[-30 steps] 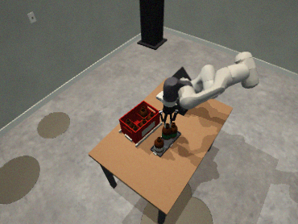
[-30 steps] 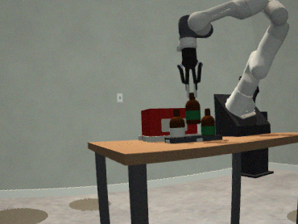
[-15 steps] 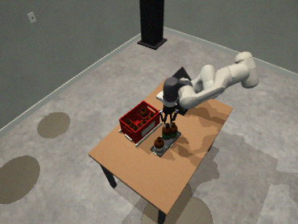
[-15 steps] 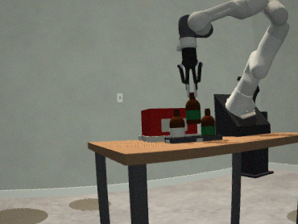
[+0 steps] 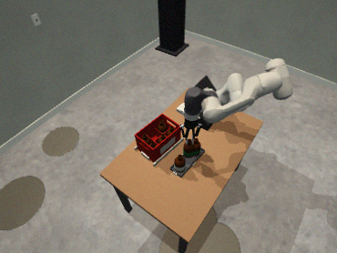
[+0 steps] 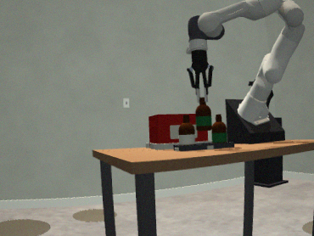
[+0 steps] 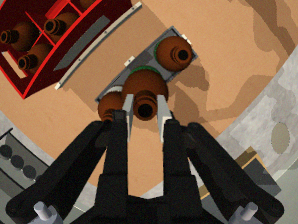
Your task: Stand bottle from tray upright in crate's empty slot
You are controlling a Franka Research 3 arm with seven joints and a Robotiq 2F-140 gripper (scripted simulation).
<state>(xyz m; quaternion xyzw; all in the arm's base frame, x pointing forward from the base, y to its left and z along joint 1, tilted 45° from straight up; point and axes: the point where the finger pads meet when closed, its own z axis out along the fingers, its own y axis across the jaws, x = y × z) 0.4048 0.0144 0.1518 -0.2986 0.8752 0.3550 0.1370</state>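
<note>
My gripper [image 5: 191,137] [image 6: 200,94] [image 7: 145,104] is shut on the neck of a brown bottle with a green label [image 5: 191,146] [image 6: 203,117] [image 7: 145,87]. The bottle hangs upright, lifted a little above the grey tray [image 5: 173,169] [image 6: 199,147] [image 7: 150,46]. Two more brown bottles stand on the tray: one with a white label [image 5: 179,162] [image 6: 187,129] [image 7: 108,104] and one with a green label [image 6: 219,130] [image 7: 174,52]. The red crate [image 5: 147,145] [image 6: 163,127] [image 7: 113,4] stands just left of the tray and holds several brown bottles. I cannot tell which slot is empty.
The wooden table [image 5: 159,196] [image 6: 170,154] carries the crate and the tray. The robot's black base block [image 6: 255,127] stands at the far end of the table. A black pillar [image 5: 172,23] stands in the room's corner.
</note>
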